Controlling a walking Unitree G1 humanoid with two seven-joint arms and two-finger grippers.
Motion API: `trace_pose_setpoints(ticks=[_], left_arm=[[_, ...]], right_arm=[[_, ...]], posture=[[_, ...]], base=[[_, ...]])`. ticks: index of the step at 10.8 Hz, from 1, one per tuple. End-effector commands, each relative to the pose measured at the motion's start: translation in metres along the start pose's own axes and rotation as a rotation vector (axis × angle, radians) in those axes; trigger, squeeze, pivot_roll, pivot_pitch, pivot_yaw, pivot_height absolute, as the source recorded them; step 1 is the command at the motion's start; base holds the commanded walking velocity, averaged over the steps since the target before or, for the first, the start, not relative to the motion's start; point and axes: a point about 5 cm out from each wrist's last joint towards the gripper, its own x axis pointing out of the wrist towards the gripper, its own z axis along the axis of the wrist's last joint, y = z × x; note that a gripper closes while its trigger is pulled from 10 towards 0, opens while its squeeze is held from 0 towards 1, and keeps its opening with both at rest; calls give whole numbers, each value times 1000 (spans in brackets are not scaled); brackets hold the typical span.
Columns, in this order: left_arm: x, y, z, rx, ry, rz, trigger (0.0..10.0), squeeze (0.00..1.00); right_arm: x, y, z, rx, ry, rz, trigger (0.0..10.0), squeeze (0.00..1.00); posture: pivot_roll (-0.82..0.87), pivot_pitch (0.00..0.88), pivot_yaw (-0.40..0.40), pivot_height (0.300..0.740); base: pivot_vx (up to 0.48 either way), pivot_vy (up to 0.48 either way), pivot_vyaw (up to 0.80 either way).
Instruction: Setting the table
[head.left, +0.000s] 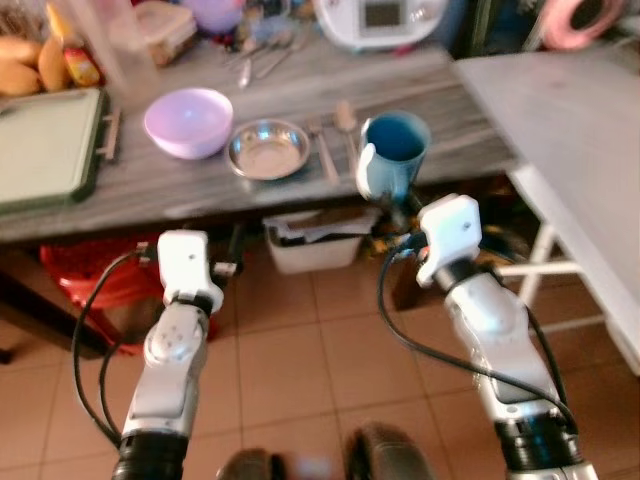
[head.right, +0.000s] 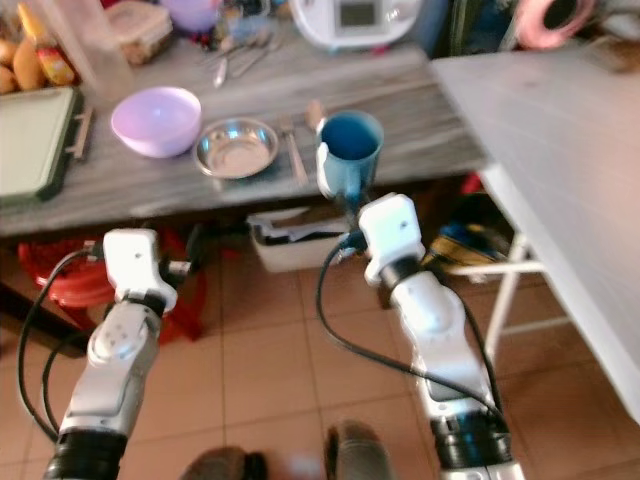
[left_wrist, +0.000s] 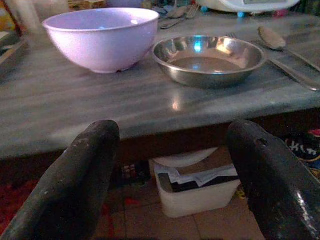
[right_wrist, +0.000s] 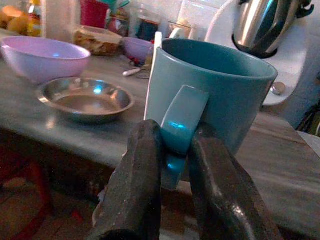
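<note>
Already the right pincer (right_wrist: 170, 165) has the teal mug (head.left: 393, 152) by its handle: the two black fingers (right_wrist: 135, 185) close narrowly on either side of the handle strap, and the mug stands upright, mouth up, raised at the near edge of the grey table (head.left: 200, 190). Its base hangs well clear of the tabletop. The mug's body lies beyond the fingers, away from the robot, so its upright axis runs roughly square to the line of the pincer.

Just to the robot's left of the mug lie a spoon (head.left: 346, 122) and a second piece of cutlery, then the steel dish (head.left: 267, 149), then the lilac bowl (head.left: 188, 121), all in a loose row along the front of the same table. To the right, close against the grey one, stands the white table (head.left: 560, 130), whose near surface is bare.

That table is what matters. If the mug belongs on the white table, it lies to the right of the right pincer, and the right arm is plainly the nearer; the carry would be sideways with the mug kept level.

Meanwhile the left pincer (left_wrist: 175, 175) waits wide and empty just in front of the table's front edge, pointing at the bowl and dish.
</note>
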Motion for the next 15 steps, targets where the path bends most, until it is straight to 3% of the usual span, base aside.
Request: trace_pose_setpoints(ticks=[1,2,5,8,10,15], left_arm=[[0,-5,5,15,-27,-17,10000,0],[0,-6,8,9,-44,-14,10000,0],[-6,5,12,17,-74,33,10000,0],[-10,20,24,58,-115,147,10000,0],[-11,30,30,76,-127,201,10000,0],[-18,34,27,91,-104,187,10000,0]], right_arm=[[1,-10,7,-24,-24,-44,8157,0],[4,-14,10,-52,-33,-83,10000,0],[8,-27,15,-79,-54,-169,10000,0],[10,-31,19,-129,-68,-190,10000,0],[11,-34,19,-110,-72,-201,10000,0],[18,-63,18,-123,-41,-267,10000,0]], posture=[[-63,135,35,740],[-58,134,35,740],[-49,131,40,740],[-42,136,42,740],[-36,146,41,740],[-30,190,39,740]], base=[[480,0,0],[480,0,0],[320,0,0],[0,0,731],[0,0,775],[0,0,238]])
